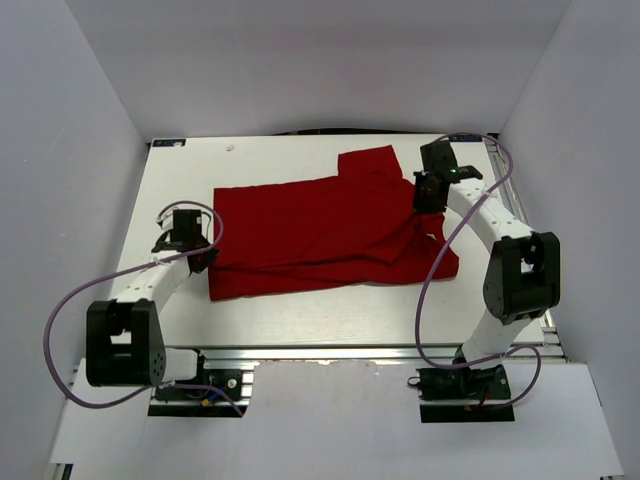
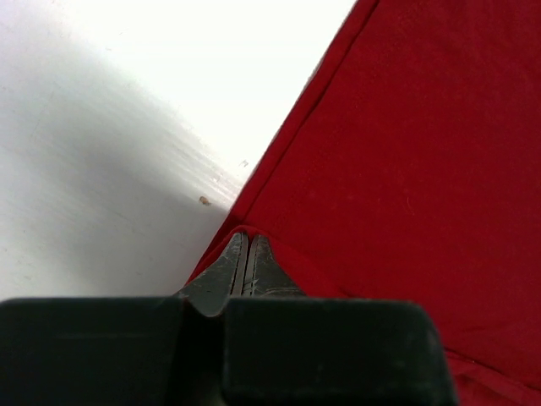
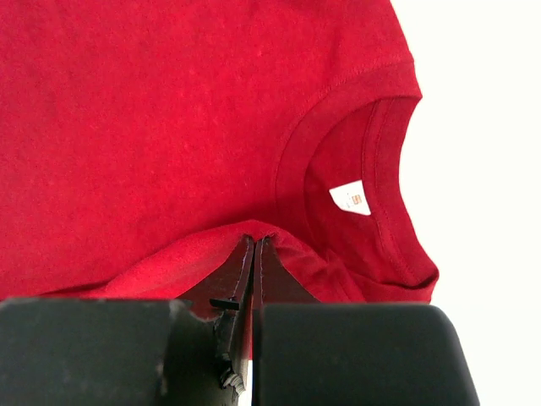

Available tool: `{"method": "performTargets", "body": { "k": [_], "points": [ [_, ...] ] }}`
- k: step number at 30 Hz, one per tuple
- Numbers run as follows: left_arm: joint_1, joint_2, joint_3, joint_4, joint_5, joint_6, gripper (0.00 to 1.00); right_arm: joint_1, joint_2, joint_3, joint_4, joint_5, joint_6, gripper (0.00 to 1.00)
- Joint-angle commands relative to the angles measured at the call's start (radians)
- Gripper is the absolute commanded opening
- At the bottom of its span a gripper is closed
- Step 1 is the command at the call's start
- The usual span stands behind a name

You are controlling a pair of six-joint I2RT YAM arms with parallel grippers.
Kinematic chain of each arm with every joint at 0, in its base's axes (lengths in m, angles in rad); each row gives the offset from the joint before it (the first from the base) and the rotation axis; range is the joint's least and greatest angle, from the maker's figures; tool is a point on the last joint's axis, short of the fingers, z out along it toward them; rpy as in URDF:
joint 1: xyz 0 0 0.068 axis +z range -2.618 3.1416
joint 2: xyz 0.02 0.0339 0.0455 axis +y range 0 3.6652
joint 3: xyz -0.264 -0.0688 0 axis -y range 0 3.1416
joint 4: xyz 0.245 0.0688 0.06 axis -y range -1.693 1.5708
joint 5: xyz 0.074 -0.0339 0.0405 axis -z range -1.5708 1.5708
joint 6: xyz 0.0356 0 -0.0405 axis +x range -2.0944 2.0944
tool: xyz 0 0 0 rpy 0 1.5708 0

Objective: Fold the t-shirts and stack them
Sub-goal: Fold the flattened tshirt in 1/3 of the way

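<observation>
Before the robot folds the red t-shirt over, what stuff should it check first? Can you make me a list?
1. Left pincer shut on the t-shirt at its edge: ok.
2. Right pincer shut on the cloth beside the collar: ok.
3. Each pincer holds every layer of cloth it should: cannot tell, the cloth hides the tips.
4. T-shirt lies smooth: not ok, it is creased and bunched near the right pincer.
5. Right arm's cable is away from the cloth: not ok, in the top view it crosses the t-shirt's near right corner.
6. T-shirt is fully on the table: ok.
</observation>
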Motion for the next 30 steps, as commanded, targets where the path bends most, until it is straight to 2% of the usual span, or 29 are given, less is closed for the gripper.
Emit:
{"method": "performTargets", "body": {
  "k": [1, 17, 30],
  "points": [
    [0.005, 0.020, 0.044, 0.028, 0.007, 0.028, 0.00, -0.008, 0.004, 0.056, 0.023, 0.032, -0.017, 0.00],
    [0.006, 0.118, 0.076, 0.045, 0.001, 0.067, 0.00, -0.025, 0.046, 0.080, 0.033, 0.048, -0.023, 0.00],
    [0.006, 0.153, 0.092, 0.063, 0.002, 0.073, 0.00, -0.022, 0.119, 0.174, 0.103, -0.058, -0.039, 0.00]
  ]
}}
